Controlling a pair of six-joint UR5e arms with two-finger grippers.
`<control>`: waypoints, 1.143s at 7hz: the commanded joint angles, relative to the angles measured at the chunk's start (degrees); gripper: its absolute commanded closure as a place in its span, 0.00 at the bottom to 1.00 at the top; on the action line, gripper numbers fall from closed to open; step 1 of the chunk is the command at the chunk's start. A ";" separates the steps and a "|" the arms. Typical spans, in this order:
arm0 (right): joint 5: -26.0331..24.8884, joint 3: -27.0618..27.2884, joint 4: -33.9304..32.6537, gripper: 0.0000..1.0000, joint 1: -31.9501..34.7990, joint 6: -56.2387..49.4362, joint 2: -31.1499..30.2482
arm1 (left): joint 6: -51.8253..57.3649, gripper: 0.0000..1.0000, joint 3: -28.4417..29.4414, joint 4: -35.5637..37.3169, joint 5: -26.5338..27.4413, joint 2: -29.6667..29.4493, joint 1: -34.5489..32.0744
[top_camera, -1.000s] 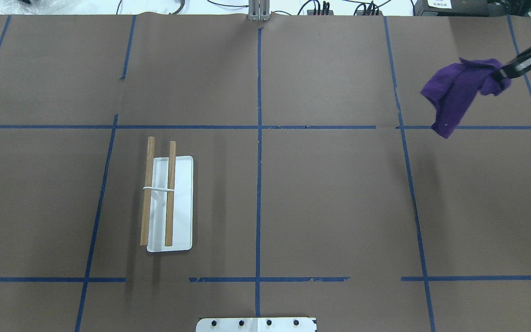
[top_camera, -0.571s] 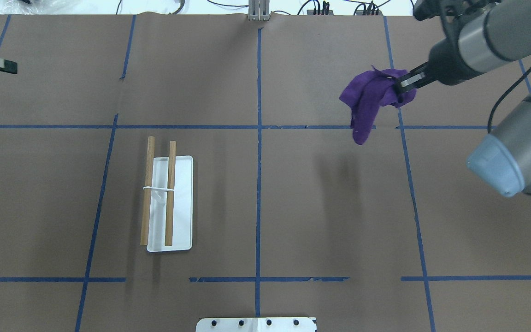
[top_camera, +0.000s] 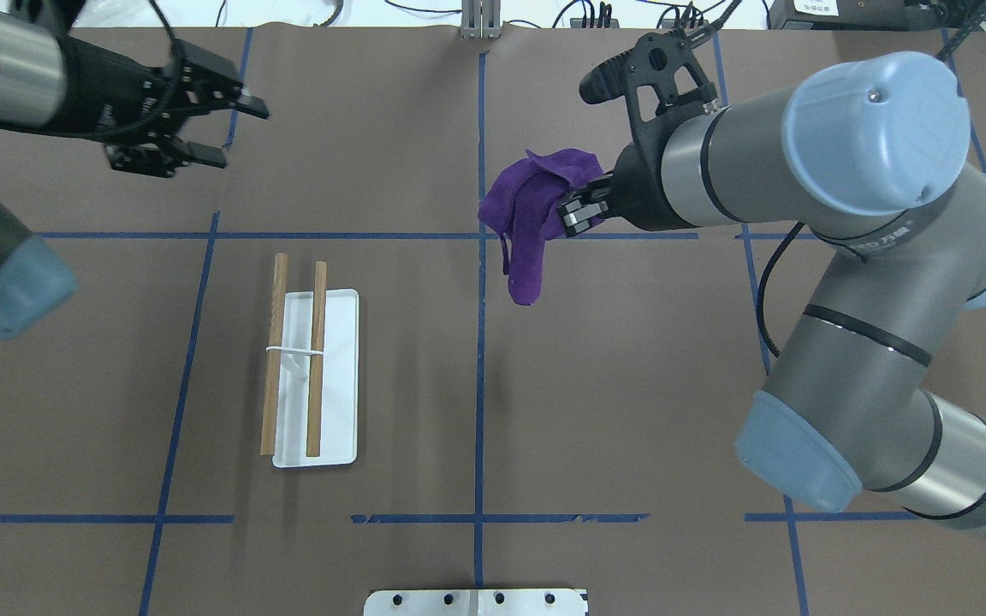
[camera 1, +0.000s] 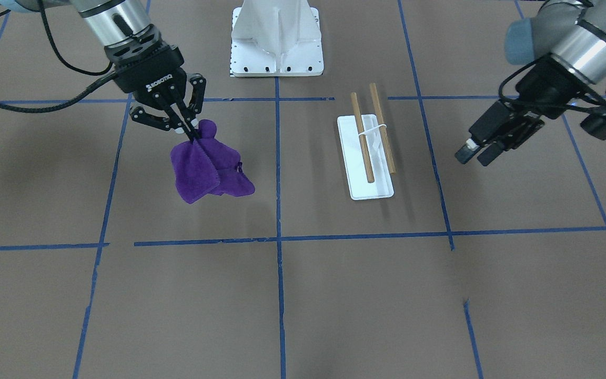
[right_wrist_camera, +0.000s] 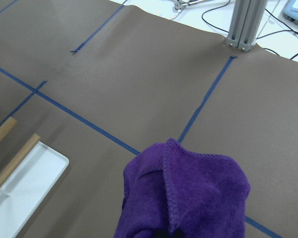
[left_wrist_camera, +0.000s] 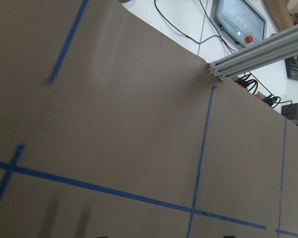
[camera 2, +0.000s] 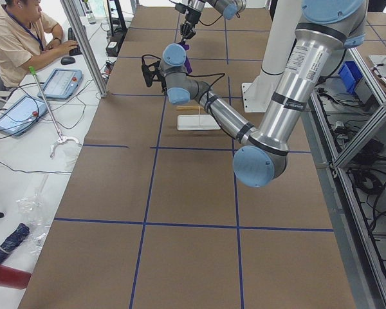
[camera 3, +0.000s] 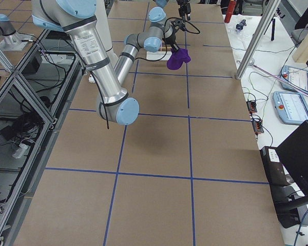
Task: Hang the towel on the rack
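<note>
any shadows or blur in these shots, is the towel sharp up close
Front-facing view: even light, a soft wide shadow on the paper left of the towel. Overhead view: moving left gripper blurred, only a faint shadow by the rack. Right wrist view: towel close, hem stitching sharp.

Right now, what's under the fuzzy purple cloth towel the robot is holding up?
Only bare brown paper-covered table and blue tape lines show below the purple cloth towel hanging from the right gripper. From overhead, the patch straight beneath is covered by cloth.
</note>
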 commanded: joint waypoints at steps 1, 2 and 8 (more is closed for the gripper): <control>-2.71 0.10 4.58 1.00 -3.23 -0.26 2.25 | -8.71 0.18 0.47 6.11 7.95 -6.60 9.48; -4.64 0.10 5.93 1.00 -4.29 -0.26 2.07 | -11.34 0.18 0.99 6.22 9.72 -7.74 11.16; -7.63 0.72 6.65 1.00 -6.14 -0.35 1.90 | -17.87 0.21 0.64 6.22 11.14 -10.48 14.43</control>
